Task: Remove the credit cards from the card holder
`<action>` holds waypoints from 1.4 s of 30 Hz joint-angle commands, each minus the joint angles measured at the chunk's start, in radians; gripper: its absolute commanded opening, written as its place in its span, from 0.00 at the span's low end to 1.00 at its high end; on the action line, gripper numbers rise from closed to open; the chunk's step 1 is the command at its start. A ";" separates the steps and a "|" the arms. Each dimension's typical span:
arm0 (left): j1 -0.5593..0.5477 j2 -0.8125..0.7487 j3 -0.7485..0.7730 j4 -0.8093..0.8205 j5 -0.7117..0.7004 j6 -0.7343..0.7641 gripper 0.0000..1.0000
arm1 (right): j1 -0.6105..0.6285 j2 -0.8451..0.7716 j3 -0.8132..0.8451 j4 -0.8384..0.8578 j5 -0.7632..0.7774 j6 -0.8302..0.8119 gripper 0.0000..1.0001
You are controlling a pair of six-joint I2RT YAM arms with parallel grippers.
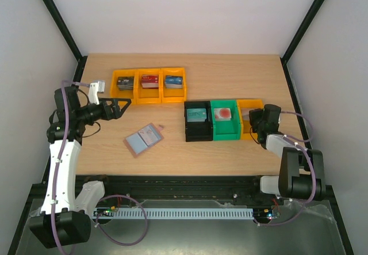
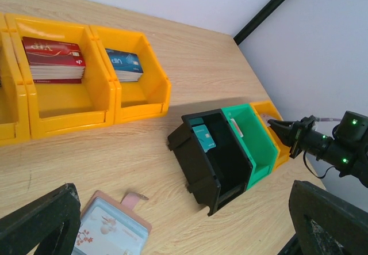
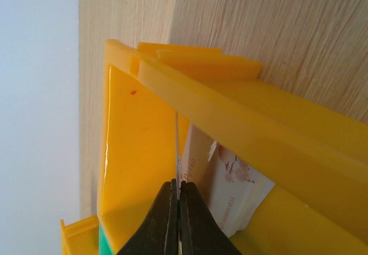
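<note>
White walls (image 1: pixel 184 13) and black frame posts (image 1: pixel 57 19) close in a pale wooden table (image 1: pixel 230 71). On its front-left part lies the reddish-brown fold-over card holder (image 1: pixel 144 139), open, showing a pale blue inside with pinkish edging and a flower print. The left gripper (image 1: pixel 119 106) hangs above the table behind and left of it, jaws wide apart and empty.

A row of three yellow plastic bins (image 1: pixel 150 98) at the back holds stacks of cards in grey, red and blue; their white lettering is too blurred to read. To the right stand three more bins:
- a black plastic bin (image 1: pixel 198 134) with a teal credit card (image 1: pixel 197 115) bearing pale markings
- a green plastic bin (image 1: pixel 225 134) with a pale card showing a round red mark (image 1: pixel 222 114)
- a small yellow plastic bin (image 1: pixel 247 102)

The right gripper (image 3: pixel 178 185) reaches into the small yellow one, fingers pressed together on a thin pale card (image 3: pixel 175 145) seen edge-on. Beside it is another pale card with reddish print (image 3: pixel 227 180), unreadable.
</note>
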 commanded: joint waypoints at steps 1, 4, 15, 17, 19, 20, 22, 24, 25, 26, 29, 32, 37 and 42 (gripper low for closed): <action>-0.003 -0.011 -0.008 0.002 -0.007 0.006 1.00 | 0.013 0.019 0.012 0.038 -0.016 0.005 0.05; -0.003 -0.011 -0.008 0.002 -0.008 0.005 0.99 | 0.013 0.009 0.017 0.015 -0.031 -0.017 0.21; -0.003 -0.011 -0.010 -0.001 0.000 0.007 0.99 | 0.013 -0.091 0.061 -0.143 -0.019 -0.121 0.90; -0.002 -0.010 -0.011 -0.002 0.001 0.008 0.99 | 0.013 -0.104 0.084 -0.167 -0.016 -0.140 0.92; -0.002 -0.010 -0.016 0.000 0.001 0.008 0.99 | 0.013 -0.121 0.114 -0.190 -0.018 -0.166 0.92; -0.002 -0.013 -0.026 0.007 0.002 -0.001 1.00 | 0.013 -0.129 0.131 -0.205 -0.018 -0.185 0.92; -0.002 -0.018 -0.069 0.042 0.004 -0.053 0.99 | 0.015 -0.147 0.186 -0.243 -0.023 -0.242 0.91; 0.000 -0.025 -0.135 0.096 -0.025 -0.145 0.99 | 0.038 -0.160 0.258 -0.297 -0.021 -0.335 0.89; 0.002 -0.026 -0.168 0.121 -0.055 -0.193 1.00 | 0.078 -0.162 0.297 -0.320 -0.009 -0.384 0.89; 0.004 -0.024 -0.199 0.141 -0.090 -0.256 1.00 | 0.119 -0.161 0.337 -0.333 -0.003 -0.418 0.89; 0.013 -0.017 -0.289 0.178 -0.195 -0.384 0.99 | 0.305 -0.112 0.455 -0.343 -0.006 -0.498 0.86; 0.019 -0.009 -0.365 0.181 -0.296 -0.461 0.99 | 0.512 0.049 0.621 -0.442 0.030 -0.599 0.83; 0.021 0.013 -0.442 0.178 -0.351 -0.520 0.99 | 0.765 0.347 0.902 -0.670 0.024 -0.772 0.80; 0.002 0.033 -0.527 0.190 -0.360 -0.557 0.99 | 0.898 0.551 1.025 -0.787 -0.001 -0.842 0.76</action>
